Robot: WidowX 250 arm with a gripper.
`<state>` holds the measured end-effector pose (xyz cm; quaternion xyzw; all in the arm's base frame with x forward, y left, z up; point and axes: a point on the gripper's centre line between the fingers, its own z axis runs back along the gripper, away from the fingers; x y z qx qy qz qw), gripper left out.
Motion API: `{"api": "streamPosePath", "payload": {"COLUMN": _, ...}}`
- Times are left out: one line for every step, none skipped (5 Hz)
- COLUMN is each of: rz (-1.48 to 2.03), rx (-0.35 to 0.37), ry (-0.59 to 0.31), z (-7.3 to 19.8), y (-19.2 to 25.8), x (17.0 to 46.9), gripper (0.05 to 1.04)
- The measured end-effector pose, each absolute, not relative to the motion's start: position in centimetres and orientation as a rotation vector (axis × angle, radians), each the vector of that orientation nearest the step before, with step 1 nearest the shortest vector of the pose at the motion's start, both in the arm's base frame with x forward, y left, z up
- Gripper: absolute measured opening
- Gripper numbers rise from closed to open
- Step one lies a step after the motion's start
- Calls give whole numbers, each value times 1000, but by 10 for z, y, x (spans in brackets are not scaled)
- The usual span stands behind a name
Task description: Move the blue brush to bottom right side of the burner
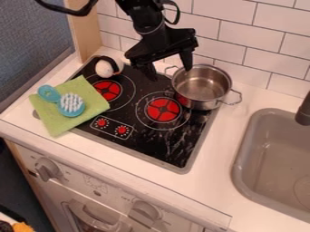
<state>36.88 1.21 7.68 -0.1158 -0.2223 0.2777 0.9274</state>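
Observation:
The blue brush (71, 105) lies with its white bristles facing up on a green cloth (88, 102), its handle pointing to the upper left. Cloth and brush rest over the left part of the black burner plate (160, 142). High over the back of the burner, right of the brush and well apart from it, hangs the gripper (169, 72). Its two fingers are spread open with nothing between them, the right one close to the pot's rim.
A metal pot (201, 86) with two handles stands at the burner's back right. A white and black round object (108, 67) sits at the back left. The grey sink (272, 158) is to the right, and a tiled wall (224, 41) rises behind.

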Motion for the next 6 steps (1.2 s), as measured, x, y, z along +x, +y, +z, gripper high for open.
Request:
{"api": "streamPosePath", "payload": {"rz": 580, "rx": -227, "ry": -422, "z": 66, "y": 12, "x": 364, "gripper": 1001}}
{"api": "streamPosePath", "payload": {"rz": 706, "rx": -187, "ry": -369, "z": 55, "y": 33, "x": 343, "gripper": 1001}}
{"api": "streamPosePath", "payload": {"rz": 761, "rx": -169, "ry": -401, "z": 71, "y": 42, "x": 336, "gripper": 1001}}
{"api": "streamPosePath", "payload": {"rz": 874, "rx": -135, "ry": -441, "z": 81, "y": 67, "x": 329, "gripper": 1001}}
{"api": "streamPosePath", "payload": {"rz": 1009, "rx": -69, "ry": -497, "z": 92, "y": 91, "x": 322, "gripper": 1001}}
{"api": "streamPosePath", "payload": {"rz": 1203, "rx": -16, "ry": -523, "z": 93, "y": 118, "x": 313, "gripper": 1001}}
